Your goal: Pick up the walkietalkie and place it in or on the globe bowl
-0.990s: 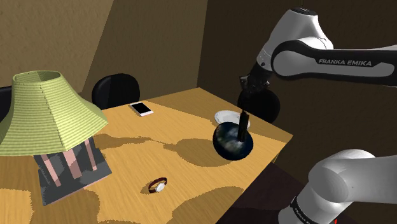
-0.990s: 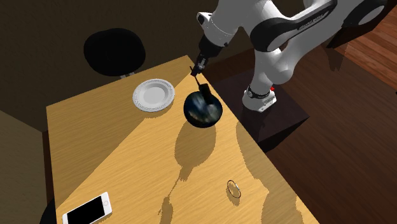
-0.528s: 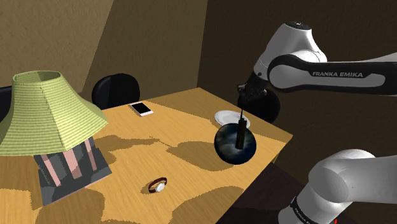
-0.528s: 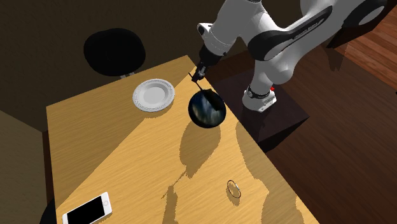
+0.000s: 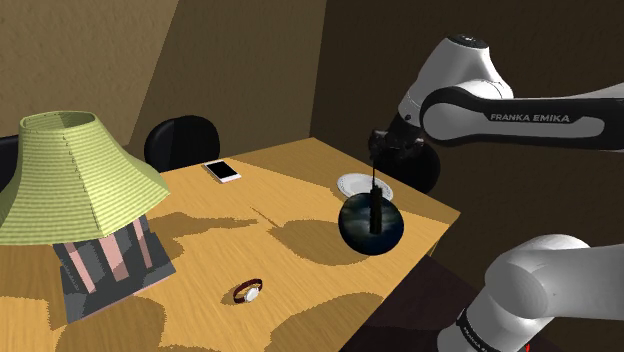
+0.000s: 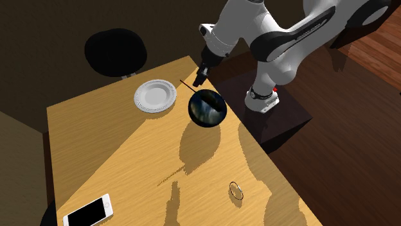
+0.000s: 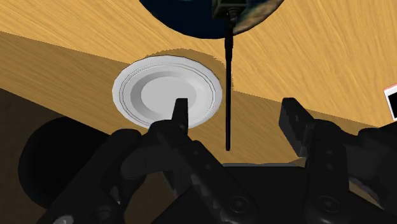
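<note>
Finishing step: we judge the placing is all but done, since the walkie-talkie [image 5: 374,212] already stands upright in the globe bowl [image 5: 350,226]; what remains is getting clear of it.
Task thing: the walkie-talkie's dark body sits inside the bowl's open top, and its thin aerial [image 7: 228,89] pokes straight up toward the jaws.
Bowl: round and dark blue, it rests on the counter [image 6: 115,147] near the edge closest to the stand, just beside a white plate [image 6: 155,95].
Jaws: spread wide and pinching nothing. In the wrist view the aerial runs up between the two fingers [image 7: 181,113] with a gap on each side, and as far as we can see it touches neither.
Next move: we expect a straight lift away along the aerial's line, keeping it centred between the fingers.
Risk: a sideways drift could snag the aerial and tip the walkie-talkie out, or set the round bowl rolling.
Elsewhere: a phone [image 6: 87,212] and a wristwatch [image 6: 236,191] lie well apart from the bowl.
</note>
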### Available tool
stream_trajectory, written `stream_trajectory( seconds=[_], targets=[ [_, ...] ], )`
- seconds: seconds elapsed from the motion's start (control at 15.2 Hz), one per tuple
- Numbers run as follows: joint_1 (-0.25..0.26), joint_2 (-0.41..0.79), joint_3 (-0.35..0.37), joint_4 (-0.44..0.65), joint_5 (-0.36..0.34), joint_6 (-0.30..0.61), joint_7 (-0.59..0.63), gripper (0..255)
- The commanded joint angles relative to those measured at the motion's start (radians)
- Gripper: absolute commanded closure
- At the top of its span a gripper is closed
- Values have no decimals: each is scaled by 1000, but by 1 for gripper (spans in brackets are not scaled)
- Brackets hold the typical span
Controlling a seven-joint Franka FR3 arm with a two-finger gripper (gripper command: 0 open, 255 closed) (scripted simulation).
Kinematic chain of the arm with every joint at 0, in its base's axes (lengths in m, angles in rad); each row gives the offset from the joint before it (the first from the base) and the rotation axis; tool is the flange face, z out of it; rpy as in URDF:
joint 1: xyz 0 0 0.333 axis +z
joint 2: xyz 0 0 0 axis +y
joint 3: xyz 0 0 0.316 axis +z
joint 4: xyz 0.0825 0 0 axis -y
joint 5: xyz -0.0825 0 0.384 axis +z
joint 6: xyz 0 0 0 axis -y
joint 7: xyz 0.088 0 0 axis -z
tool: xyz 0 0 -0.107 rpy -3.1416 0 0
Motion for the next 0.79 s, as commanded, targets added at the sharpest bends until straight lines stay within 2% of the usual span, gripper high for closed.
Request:
stream_trajectory(
  seconds=[0.0, 0.2, 0.46, 0.73],
  targets=[
    [0, 0, 0, 0, 0, 0, 0, 0],
    [0, 0, 0, 0, 0, 0, 0, 0],
    [13, -62, -8, 84, 6, -146, -5, 0],
    [13, -62, -8, 84, 6, -146, -5, 0]
  ],
)
